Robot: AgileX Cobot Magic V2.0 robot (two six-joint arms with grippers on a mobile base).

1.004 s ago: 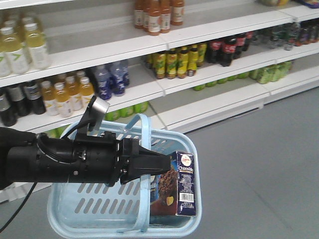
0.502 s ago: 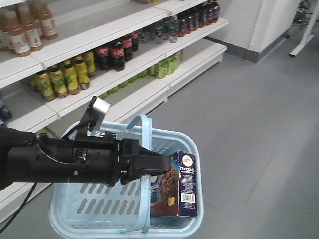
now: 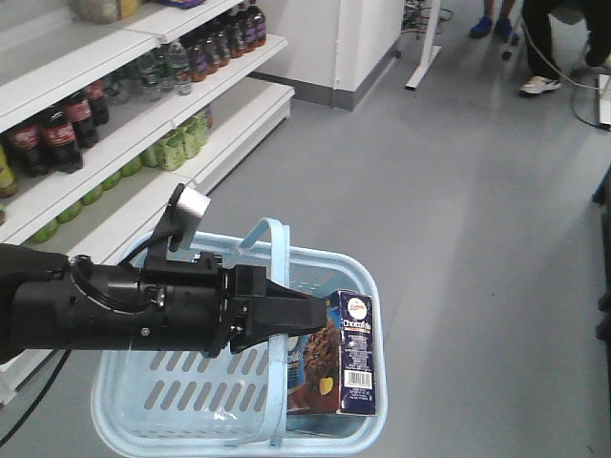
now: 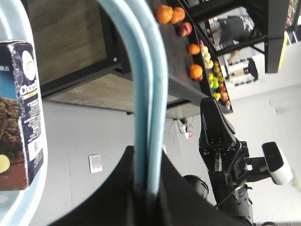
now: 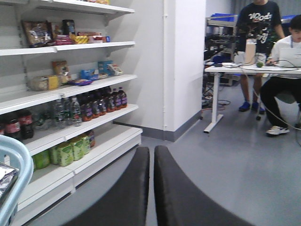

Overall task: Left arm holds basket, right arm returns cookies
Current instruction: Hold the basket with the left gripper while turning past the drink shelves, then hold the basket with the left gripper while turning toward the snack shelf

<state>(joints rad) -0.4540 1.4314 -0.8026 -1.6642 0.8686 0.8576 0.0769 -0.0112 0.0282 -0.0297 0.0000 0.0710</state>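
My left gripper (image 3: pixel 307 313) reaches in from the left and is shut on the two looped handles (image 4: pixel 146 89) of the light blue basket (image 3: pixel 124 420), which hangs below it. In the left wrist view the left gripper (image 4: pixel 146 155) pinches both handles side by side. The dark navy cookies carton (image 3: pixel 349 353) stands upright in the basket's right end; it also shows as the cookies (image 4: pixel 21 117) at that view's left edge. My right gripper (image 5: pixel 151 150) is shut with nothing in it, off to the basket's right; the basket rim (image 5: pixel 13 157) shows at its left.
White shelves with drink bottles (image 3: pixel 124 105) run along the left. A white pillar (image 3: pixel 358 38) stands behind, then a desk leg (image 3: pixel 425 48). Two people (image 5: pixel 265 52) are at a desk on the far right. Grey floor (image 3: pixel 477 239) stretches ahead.
The whole view has swung right along the aisle: shelves slid off to the left, while the pillar, desk and open floor came in. The left arm, basket and cookies kept their pose.
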